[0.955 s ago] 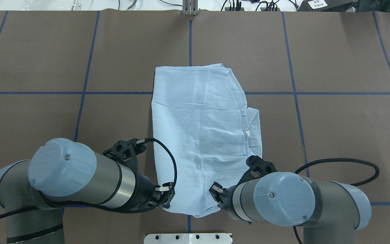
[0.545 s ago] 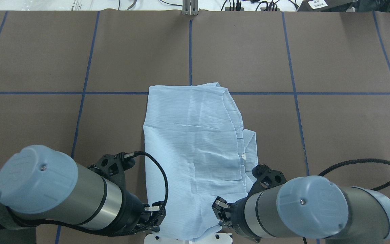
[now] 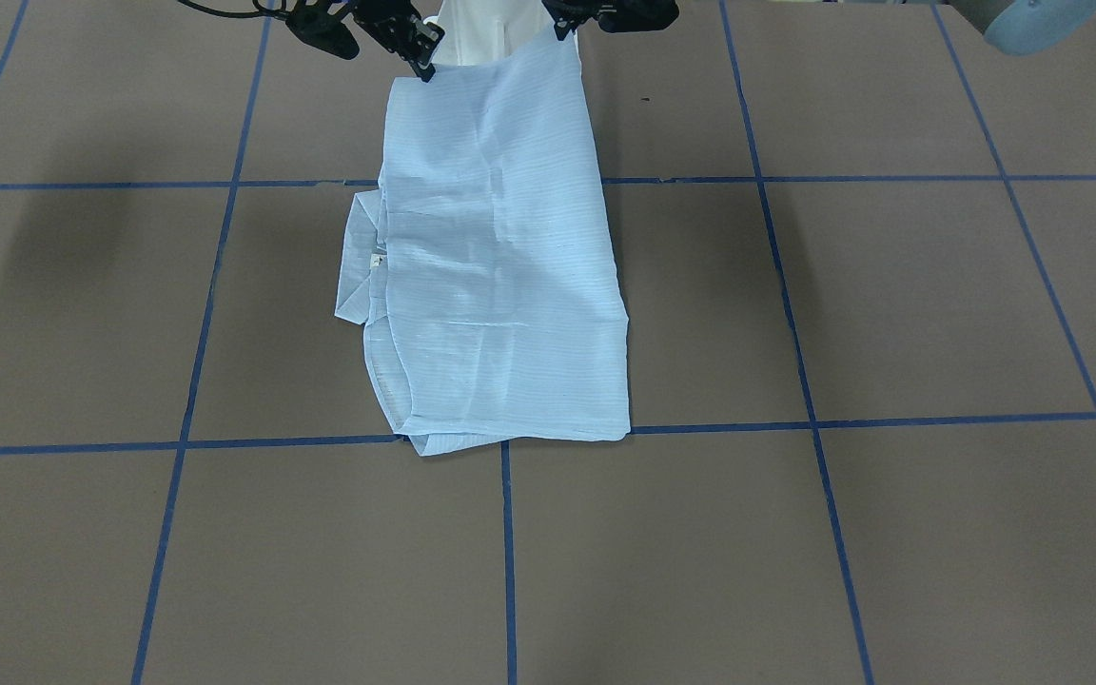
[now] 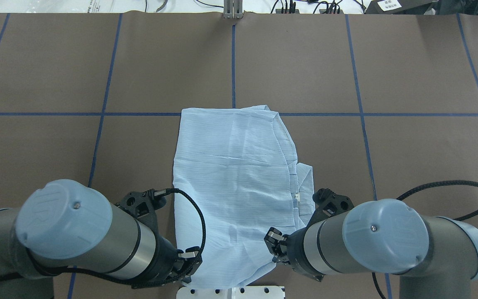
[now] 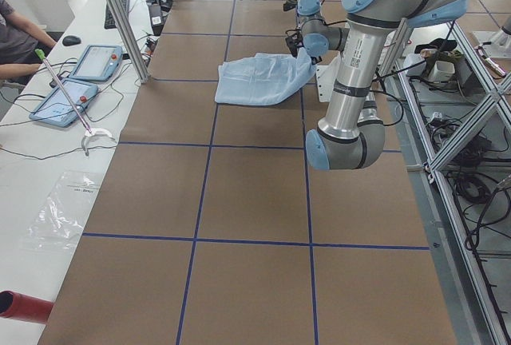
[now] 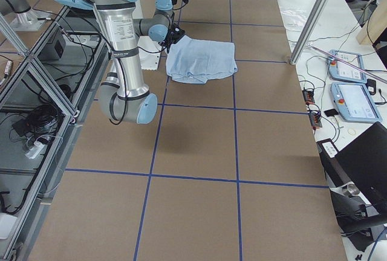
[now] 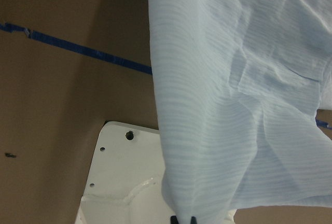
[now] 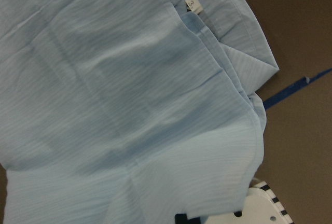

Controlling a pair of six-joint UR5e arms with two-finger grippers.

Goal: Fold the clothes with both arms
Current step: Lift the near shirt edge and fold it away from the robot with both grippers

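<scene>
The light blue striped shirt (image 4: 235,187) lies folded into a long panel on the brown table, with its white label (image 4: 298,197) at the right edge. It also shows in the front view (image 3: 500,266). My left gripper (image 4: 189,261) is shut on the shirt's near left corner. My right gripper (image 4: 274,246) is shut on the near right corner. Both hold the near edge lifted over the white base plate (image 4: 230,292). In the front view the left gripper (image 3: 567,24) and the right gripper (image 3: 420,52) pinch the top corners. The wrist views show taut cloth (image 7: 233,105) and the folded layers (image 8: 129,105).
Blue tape lines (image 4: 233,62) divide the brown table into squares. A metal post (image 4: 232,10) stands at the far edge. Tablets (image 5: 84,73) and a seated person (image 5: 16,41) are beyond the far side of the table. Metal frame rails (image 6: 36,86) run behind the robot.
Both arms have pulled back toward the robot's base, dragging the shirt nearer along the table. Its far edge moved from beyond the blue cross line to about on it.
</scene>
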